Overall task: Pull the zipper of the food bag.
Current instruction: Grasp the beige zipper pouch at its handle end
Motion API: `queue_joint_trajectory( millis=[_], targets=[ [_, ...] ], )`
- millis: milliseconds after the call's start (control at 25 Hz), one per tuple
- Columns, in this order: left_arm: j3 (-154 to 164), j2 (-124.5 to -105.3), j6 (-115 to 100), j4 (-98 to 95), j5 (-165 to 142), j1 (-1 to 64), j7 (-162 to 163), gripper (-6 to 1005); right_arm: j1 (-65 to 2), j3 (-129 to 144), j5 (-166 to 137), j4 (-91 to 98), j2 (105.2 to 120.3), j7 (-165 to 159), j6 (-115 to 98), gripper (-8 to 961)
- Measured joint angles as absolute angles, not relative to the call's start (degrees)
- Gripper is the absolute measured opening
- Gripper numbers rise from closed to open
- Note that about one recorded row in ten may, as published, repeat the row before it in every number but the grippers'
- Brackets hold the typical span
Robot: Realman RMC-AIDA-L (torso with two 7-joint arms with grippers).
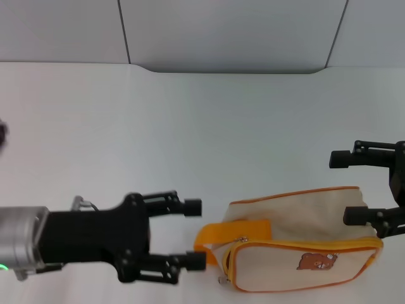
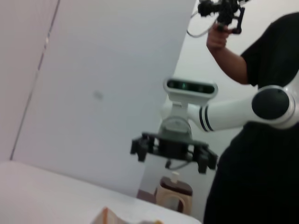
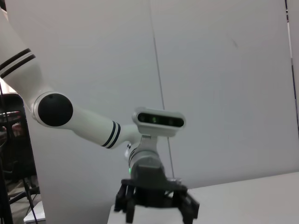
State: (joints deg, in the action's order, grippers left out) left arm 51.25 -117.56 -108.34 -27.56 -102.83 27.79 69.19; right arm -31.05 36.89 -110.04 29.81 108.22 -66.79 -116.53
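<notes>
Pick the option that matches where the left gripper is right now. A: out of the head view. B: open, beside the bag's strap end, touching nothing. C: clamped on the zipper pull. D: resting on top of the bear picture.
B: in the head view the left gripper is open just short of the strap end of the food bag, holding nothing.

Cream food bag [image 1: 297,237] lying flat, bear print up — zipper [image 1: 304,246] along orange-yellow top edge.

The food bag [image 1: 304,250] lies on the table [image 1: 190,139] at its near edge, right of centre; its zipper [image 1: 297,245] runs along the near face; the left gripper [image 1: 196,234] sits just left of its strap [image 1: 237,231]; the right gripper [image 1: 348,188] brackets its far-right corner.
</notes>
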Motion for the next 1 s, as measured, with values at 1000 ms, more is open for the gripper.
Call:
queue_joint_trajectory(
  millis=[1000],
  targets=[
    [61.92, -119.27, -80.71, -15.97, -97.09, 35.15, 63.39, 795, -29.69, 36.76, -109.77, 29.91, 108.41, -67.24, -116.18, 842]
  ],
)
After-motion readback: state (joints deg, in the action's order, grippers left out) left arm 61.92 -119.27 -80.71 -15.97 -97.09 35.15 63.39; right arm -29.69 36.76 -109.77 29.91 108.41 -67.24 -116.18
